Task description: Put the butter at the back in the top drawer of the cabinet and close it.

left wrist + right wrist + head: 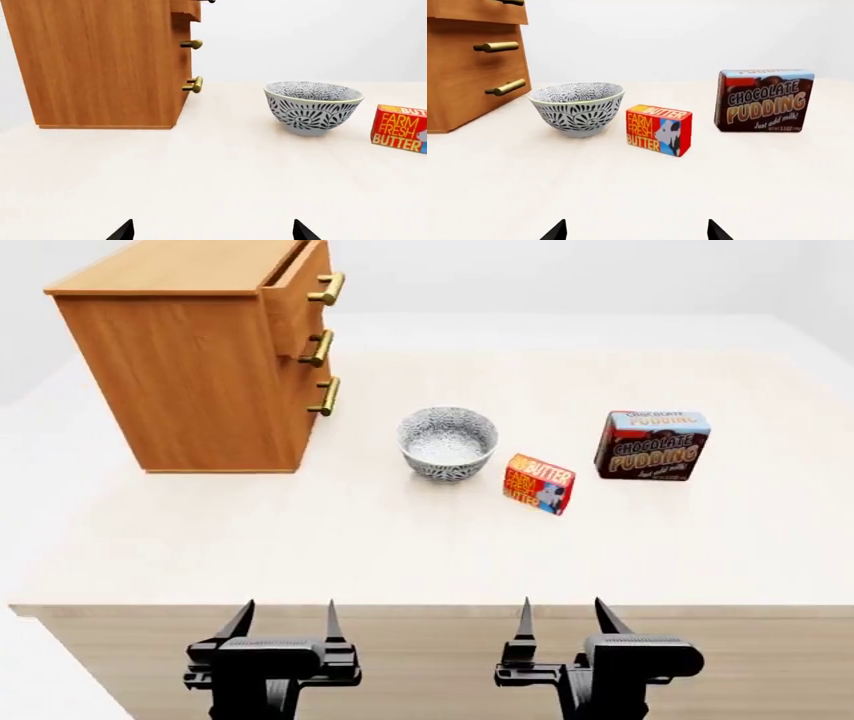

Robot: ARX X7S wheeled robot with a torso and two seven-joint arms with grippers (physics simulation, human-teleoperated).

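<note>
While both arms hang back at the near table edge, the scene reads as follows, with the bowl (447, 441) as landmark.

Butter (538, 483): small red and orange-yellow carton standing on the table (400, 540), just beside the bowl on the pudding side and slightly nearer the robot; apart from the bowl, not touching it.

Chocolate pudding box (651, 444): larger carton beyond the butter, farther from the bowl; not the target.

Cabinet (187, 360): on the bowl's other side, set farther back.

Top drawer (300, 280): appears pulled slightly out past the two lower fronts; its interior is not visible.

Left gripper (283, 625): fingers spread, holding nothing, well short of the bowl.

Right gripper (567, 623): fingers spread, holding nothing, roughly in line with the butter.

Handling, judged: probably light and stiff, a printed carton with smooth, possibly slippery faces; liable to tip or skid if pushed on one side only.

Grasp, judged: pinch across the two broad printed faces near mid-height, approaching from the side away from the bowl.
</note>
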